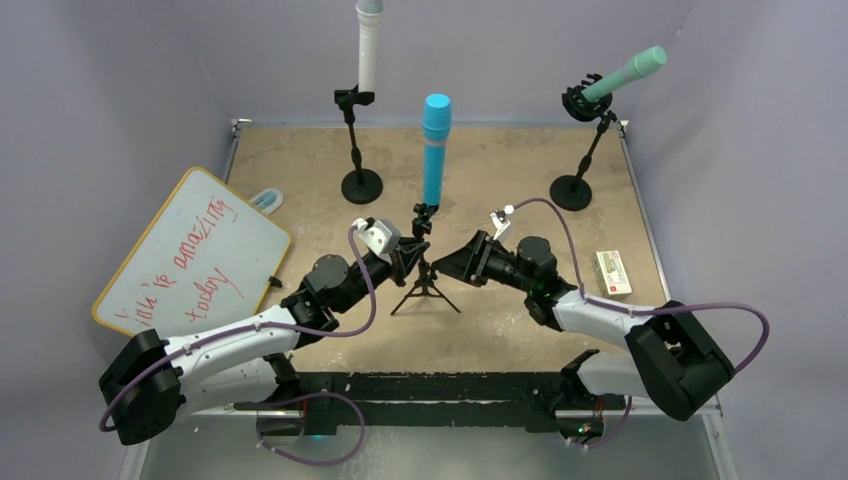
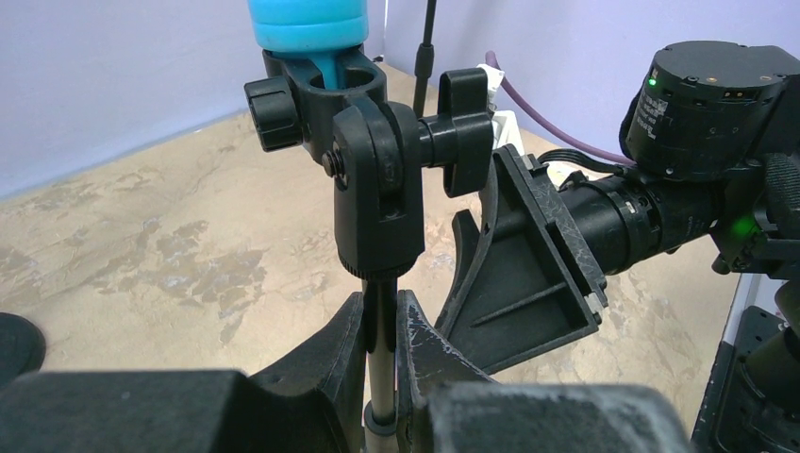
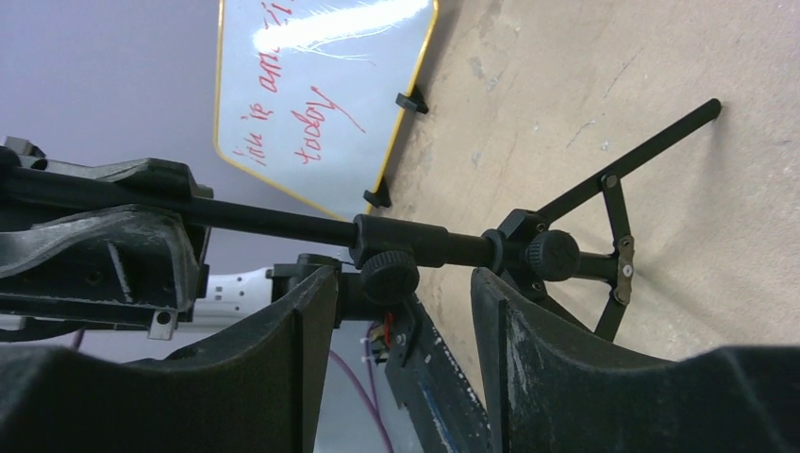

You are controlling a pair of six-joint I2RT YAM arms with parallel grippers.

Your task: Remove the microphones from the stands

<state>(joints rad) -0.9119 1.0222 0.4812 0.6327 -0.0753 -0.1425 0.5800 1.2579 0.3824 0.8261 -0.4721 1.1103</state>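
Observation:
A blue microphone [image 1: 436, 150] stands upright in the black clip of a small tripod stand [image 1: 425, 285] at the table's middle. In the left wrist view its lower end [image 2: 307, 24] sits in the clip [image 2: 325, 94]. My left gripper [image 1: 410, 255] is shut on the stand's thin pole [image 2: 380, 321] just below the clip joint. My right gripper [image 1: 468, 262] is open, just right of the stand and low down. In the right wrist view the pole [image 3: 283, 225] runs across past its fingertips [image 3: 311, 293], with a knob [image 3: 390, 276] between them.
A white microphone [image 1: 368, 50] on a round-base stand is at the back middle. A teal microphone [image 1: 625, 75] on another stand is at the back right. A whiteboard [image 1: 190, 250] with red writing lies at the left. A small box [image 1: 612, 272] lies at the right.

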